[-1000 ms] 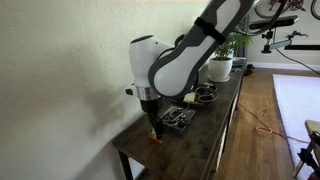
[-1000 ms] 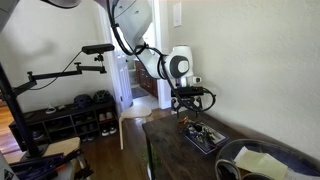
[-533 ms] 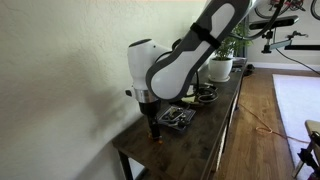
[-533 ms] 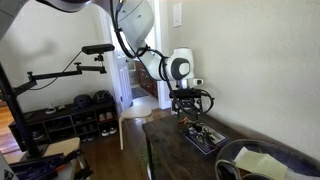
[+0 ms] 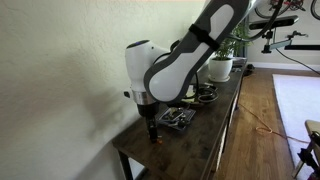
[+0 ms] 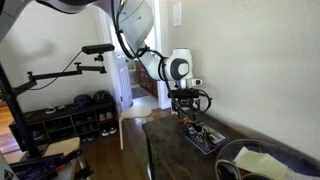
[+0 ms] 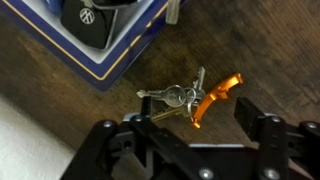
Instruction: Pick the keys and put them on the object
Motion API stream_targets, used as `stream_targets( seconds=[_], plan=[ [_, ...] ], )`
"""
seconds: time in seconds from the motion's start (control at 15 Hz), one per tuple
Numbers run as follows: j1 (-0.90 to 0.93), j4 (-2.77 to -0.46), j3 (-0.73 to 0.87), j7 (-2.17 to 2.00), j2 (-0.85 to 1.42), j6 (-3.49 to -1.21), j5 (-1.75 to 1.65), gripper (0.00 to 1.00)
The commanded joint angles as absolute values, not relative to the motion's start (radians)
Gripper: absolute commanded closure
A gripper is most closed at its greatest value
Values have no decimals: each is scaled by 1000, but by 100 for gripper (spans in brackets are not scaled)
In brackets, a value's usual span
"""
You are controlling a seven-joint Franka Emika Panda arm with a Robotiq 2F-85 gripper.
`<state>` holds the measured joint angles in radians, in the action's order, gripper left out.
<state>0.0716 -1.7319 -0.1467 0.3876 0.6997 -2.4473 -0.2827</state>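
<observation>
Slightly lower than a second ago, the arm [image 5: 175,60] now holds its gripper [image 5: 152,128] close over the dark wooden table [image 5: 205,140]. In the wrist view the object [image 7: 115,45] lies flat at 11 o'clock from the keys [image 7: 178,97], apart from them. The jaws stand spread wide and empty, flanking the keys at 6 o'clock. The keys rest on the table, their orange tag [image 7: 217,95] at 3 o'clock.

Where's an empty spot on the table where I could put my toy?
In the wrist view, bare dark wood table lies right of the silvery keys with the orange tag, and a narrow strip between them and the flat blue-edged tray. It's crowded around the white plant pot.
</observation>
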Motion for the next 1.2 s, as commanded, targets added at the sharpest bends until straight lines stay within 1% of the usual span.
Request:
stream_targets(
  seconds=[0.0, 0.2, 0.33, 0.47, 0.6, 0.67, 0.73, 0.87, 1.0, 1.13],
  plan=[
    [88, -1718, -131, 369, 707, -2420, -268, 46],
    [86, -1715, -136, 376, 714, -2417, -263, 67],
    [87, -1708, -138, 378, 714, -2415, -263, 78],
    [88, -1705, -139, 379, 713, -2413, -263, 91],
    [91, -1700, -139, 378, 711, -2407, -263, 93],
    [91, -1702, -139, 380, 710, -2404, -262, 90],
    [90, -1704, -140, 381, 707, -2405, -261, 91],
    [86, -1709, -144, 386, 702, -2401, -258, 98],
    [85, -1720, -144, 385, 690, -2404, -258, 94],
    [81, -1730, -146, 388, 680, -2409, -254, 94]
  ],
)
